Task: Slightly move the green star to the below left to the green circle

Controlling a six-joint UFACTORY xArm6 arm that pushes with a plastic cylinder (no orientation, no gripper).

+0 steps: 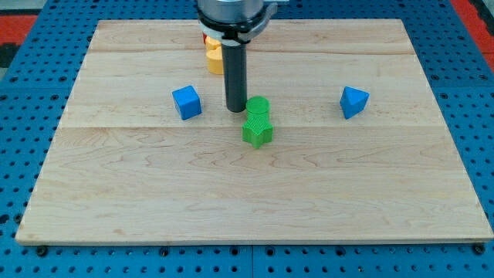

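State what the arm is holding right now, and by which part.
Nothing is held. My tip only pushes; it stands just left of the green circle, with the green star right below that circle.

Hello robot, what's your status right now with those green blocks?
My tip down, just left of green circle. Green star directly below circle, touching it. Blue cube further left; path clear.

Yellow block (214,58) and red block (204,37) half-hidden behind rod (235,73)
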